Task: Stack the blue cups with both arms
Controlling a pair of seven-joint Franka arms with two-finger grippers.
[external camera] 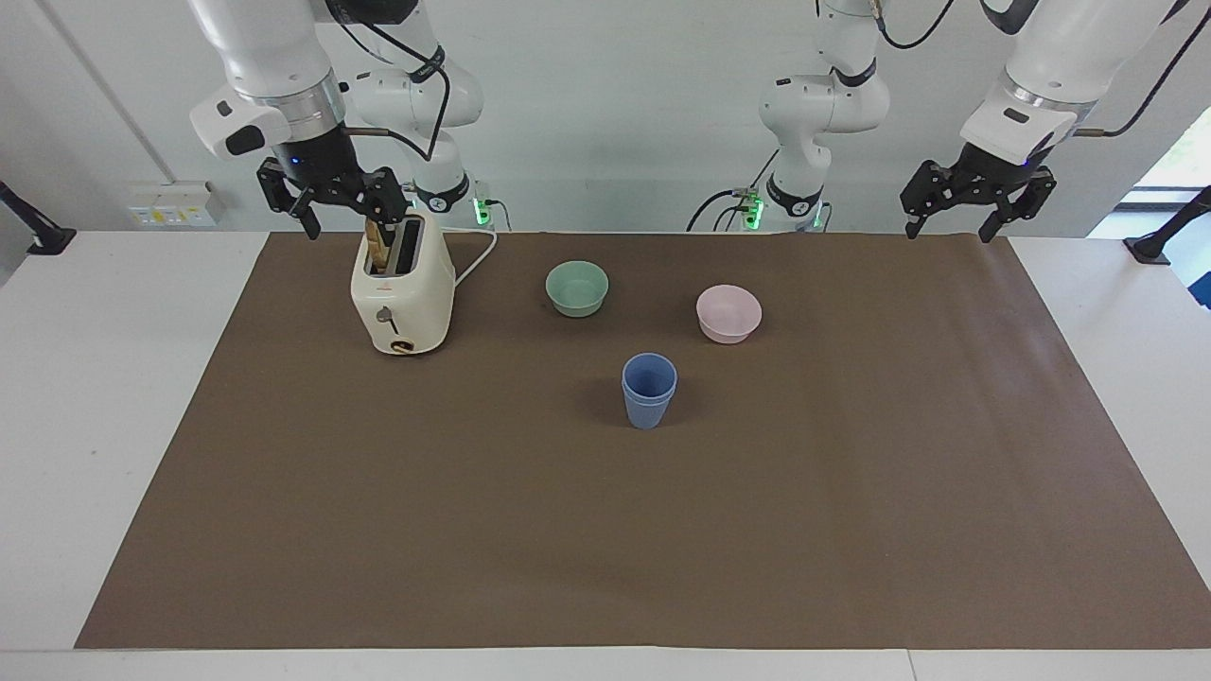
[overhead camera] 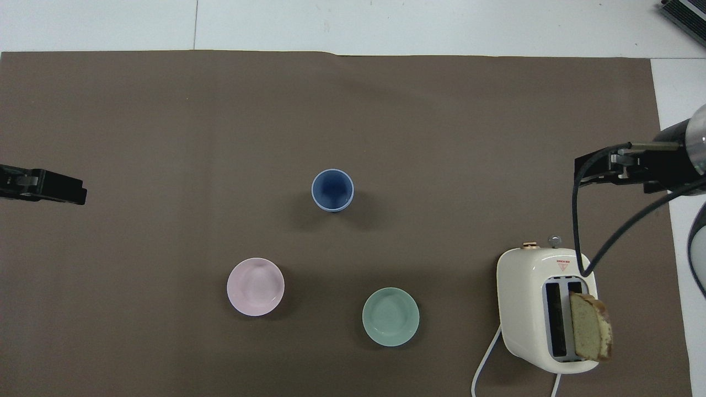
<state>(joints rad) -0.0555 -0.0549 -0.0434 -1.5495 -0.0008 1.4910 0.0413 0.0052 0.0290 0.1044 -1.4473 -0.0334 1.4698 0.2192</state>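
Blue cups [external camera: 649,390] sit nested upright mid-desk [external camera: 851,492], farther from me than the pink bowl [external camera: 728,313]; my left gripper [external camera: 977,200] hangs open and empty over the desk's corner; my right gripper [external camera: 333,192], open and empty, hovers above the toaster [external camera: 402,288].

Left arm [external camera: 1041,57]: glossy white jointed shell, silver wrist ring, black cable | Right arm [external camera: 274,66]: same white shell, silver ring, black looping cable, small green light | Hands [external camera: 979,194]: black, two-fingered, skeletal linkage | Bases: white, green lamps
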